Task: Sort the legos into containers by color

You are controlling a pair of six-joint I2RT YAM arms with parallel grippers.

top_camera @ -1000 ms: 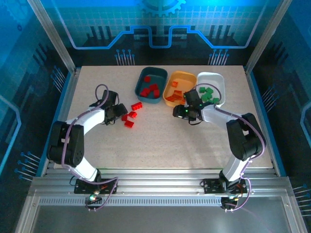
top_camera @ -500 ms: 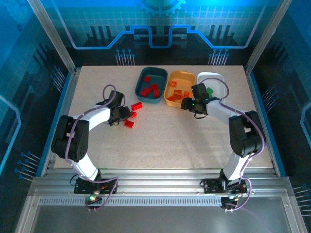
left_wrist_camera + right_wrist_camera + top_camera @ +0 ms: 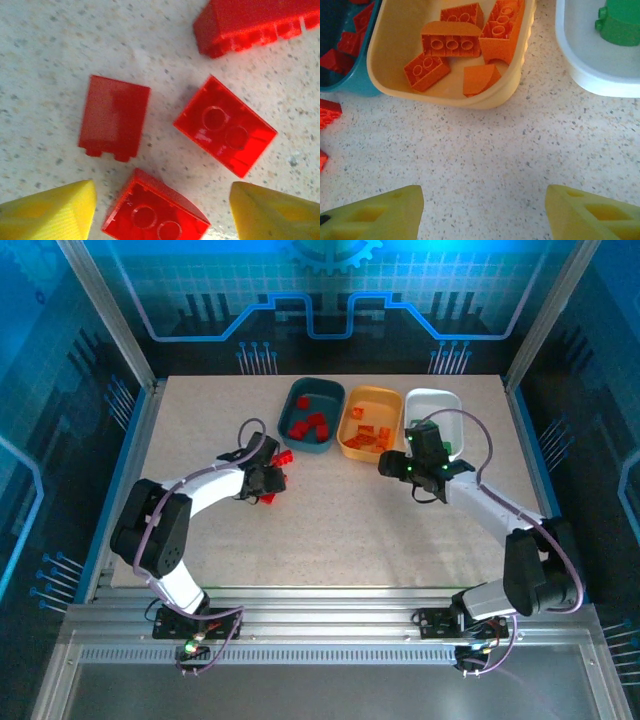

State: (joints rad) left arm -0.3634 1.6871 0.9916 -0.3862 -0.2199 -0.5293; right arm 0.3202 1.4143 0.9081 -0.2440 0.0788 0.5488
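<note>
Pale speckled table (image 3: 340, 530) in a blue-lit, metal-framed booth.
Top: left gripper (image 3: 270, 482) over loose red bricks (image 3: 284, 457), centre-left; right gripper (image 3: 395, 462) just below the orange tray (image 3: 368, 455). Left wrist: left fingers (image 3: 50, 210) spread wide, gripping nothing, one red brick between them at the bottom edge. Right wrist: right fingers (image 3: 375, 212) apart, empty, over bare table; orange bricks (image 3: 451, 45) lie in the tray above.

The table (image 3: 350, 520) is lit brightly and evenly from above in the overhead view, while the enclosure walls (image 3: 60, 390) are washed in dim blue light. In the left wrist view the red bricks (image 3: 225, 125) are rendered slightly soft, short soft shadows are cast beside them, and a white glare is seen on the edge of the lowest one. The right wrist view is sharp at its centre; the yellow fingertips (image 3: 370, 215) at the bottom are blurred.
</note>
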